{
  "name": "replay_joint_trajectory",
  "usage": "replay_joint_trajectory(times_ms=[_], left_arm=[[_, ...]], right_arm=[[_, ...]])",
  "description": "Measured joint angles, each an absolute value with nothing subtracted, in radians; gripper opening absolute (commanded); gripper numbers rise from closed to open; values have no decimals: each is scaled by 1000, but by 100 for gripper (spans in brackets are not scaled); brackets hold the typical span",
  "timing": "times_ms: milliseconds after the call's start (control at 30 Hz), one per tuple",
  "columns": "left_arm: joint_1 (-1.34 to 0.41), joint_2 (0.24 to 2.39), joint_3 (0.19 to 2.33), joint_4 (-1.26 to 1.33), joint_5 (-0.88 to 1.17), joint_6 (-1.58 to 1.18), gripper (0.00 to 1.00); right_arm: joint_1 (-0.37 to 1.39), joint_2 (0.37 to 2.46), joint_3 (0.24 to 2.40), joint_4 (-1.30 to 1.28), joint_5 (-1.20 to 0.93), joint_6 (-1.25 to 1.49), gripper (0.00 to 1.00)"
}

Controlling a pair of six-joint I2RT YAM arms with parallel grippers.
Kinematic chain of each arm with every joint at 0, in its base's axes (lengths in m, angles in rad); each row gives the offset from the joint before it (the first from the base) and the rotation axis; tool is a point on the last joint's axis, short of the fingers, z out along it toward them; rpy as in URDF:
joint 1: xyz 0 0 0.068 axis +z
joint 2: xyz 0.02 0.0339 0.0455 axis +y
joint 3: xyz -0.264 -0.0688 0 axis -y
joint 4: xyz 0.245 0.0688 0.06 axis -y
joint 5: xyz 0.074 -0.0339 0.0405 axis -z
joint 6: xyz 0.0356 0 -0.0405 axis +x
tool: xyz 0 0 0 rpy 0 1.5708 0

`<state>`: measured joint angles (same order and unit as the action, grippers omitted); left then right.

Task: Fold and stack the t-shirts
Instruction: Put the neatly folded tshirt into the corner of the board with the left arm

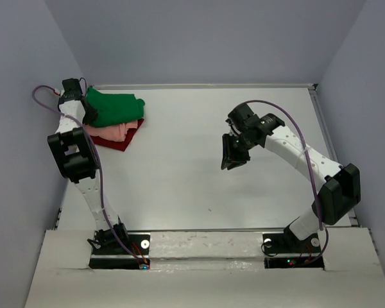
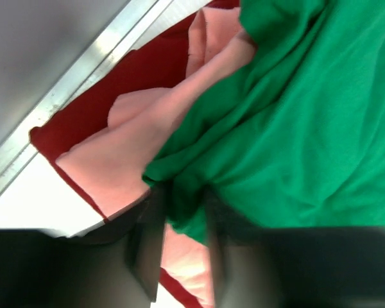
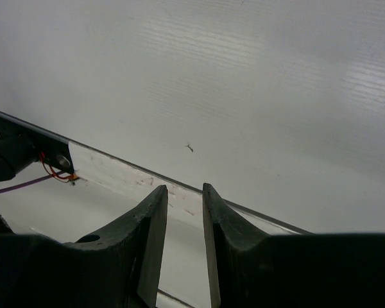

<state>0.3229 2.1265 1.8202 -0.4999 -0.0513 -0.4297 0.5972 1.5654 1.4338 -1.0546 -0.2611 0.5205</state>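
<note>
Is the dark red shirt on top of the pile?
No, the green t-shirt lies on top, the pink t-shirt under it, and the dark red t-shirt at the bottom.

I can't read any words, numbers or signs. The t-shirts (image 1: 115,112) show none, and the table (image 1: 179,167) shows none either.

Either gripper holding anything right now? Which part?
Left gripper has an edge of the green t-shirt between its fingers; a firm pinch can't be confirmed. Right gripper is open, holding nothing.
</note>
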Motion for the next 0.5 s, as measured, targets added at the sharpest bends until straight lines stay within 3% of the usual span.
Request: replay_joint_trajectory(times_ms=[67, 500], left_arm=[[323, 2127, 1820, -490, -45, -434, 0], [323, 2126, 1828, -493, -49, -434, 0]], right_arm=[[598, 1565, 1423, -1044, -268, 522, 34], [603, 1565, 1385, -1007, -283, 528, 34]])
